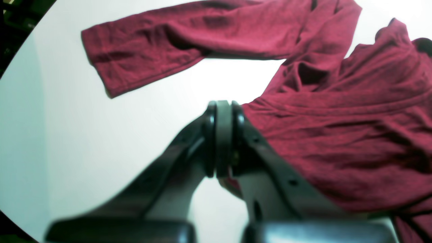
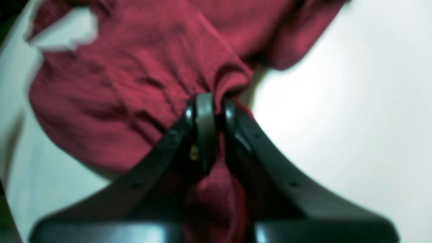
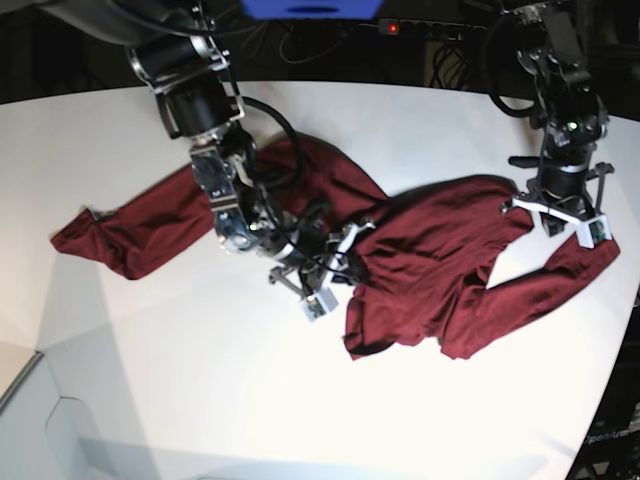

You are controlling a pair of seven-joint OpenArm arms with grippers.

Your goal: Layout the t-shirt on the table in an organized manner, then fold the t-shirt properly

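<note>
The dark maroon t-shirt (image 3: pixel 430 250) lies crumpled across the white table (image 3: pixel 250 400). One long sleeve (image 3: pixel 140 230) trails to the left and another (image 3: pixel 540 290) lies at the right. My right gripper (image 2: pixel 211 98) is shut on a bunched fold of the t-shirt (image 2: pixel 118 84) near its middle, and cloth hangs down between the fingers. My left gripper (image 1: pixel 222 103) is shut at the edge of the t-shirt (image 1: pixel 337 135), with a scrap of cloth showing under its pads. A sleeve (image 1: pixel 152 50) stretches out beyond it.
The table's curved edge (image 1: pixel 20 54) borders dark surroundings. A power strip (image 3: pixel 430 27) with a red light and cables lies behind the table. My right arm (image 3: pixel 225 200) reaches over the shirt's left part. Bare tabletop (image 2: pixel 337 101) spreads beside the cloth.
</note>
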